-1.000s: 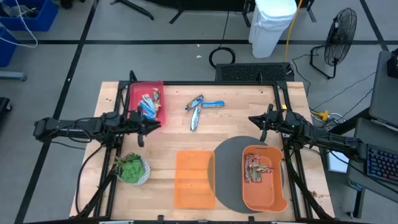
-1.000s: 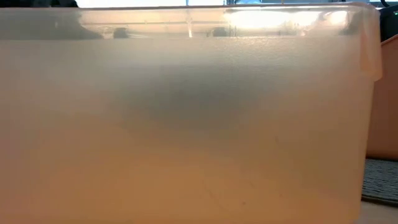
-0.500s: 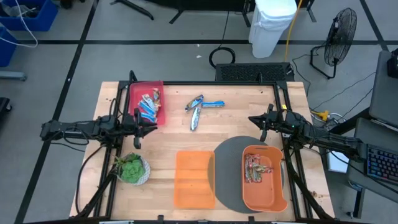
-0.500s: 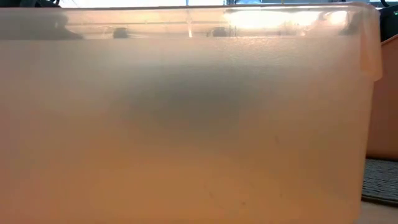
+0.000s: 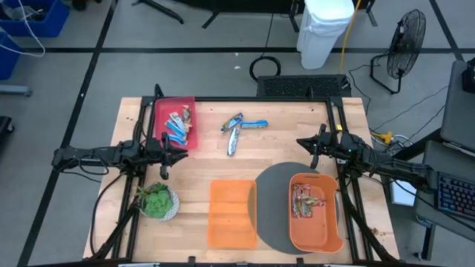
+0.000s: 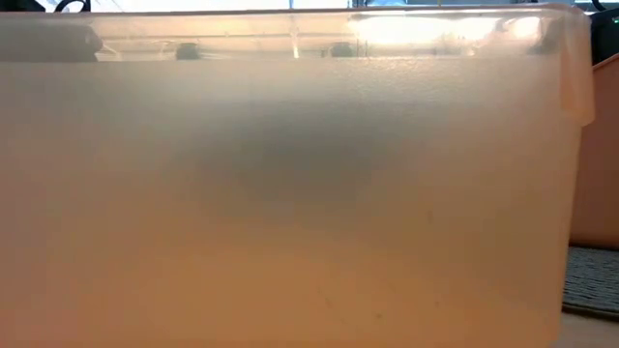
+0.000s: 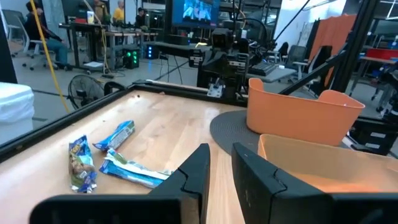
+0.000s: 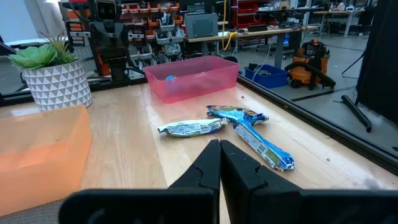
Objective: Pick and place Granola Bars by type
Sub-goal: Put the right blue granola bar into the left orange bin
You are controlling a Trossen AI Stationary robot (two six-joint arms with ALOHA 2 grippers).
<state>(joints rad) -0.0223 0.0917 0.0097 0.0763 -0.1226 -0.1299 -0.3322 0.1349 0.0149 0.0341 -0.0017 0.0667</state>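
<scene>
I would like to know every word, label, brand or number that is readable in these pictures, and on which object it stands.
No text can be read in any view.
Loose bars on the table: print on the wrappers, too blurred to read.
Bars in the red bin: too small to read.
Bars in the orange bin: too small to read.
Screen in the room behind: a bright picture, no legible words.

Left pincer (image 5: 165, 156) slightly parted and empty; right pincer (image 5: 312, 150) closed, empty.
</scene>
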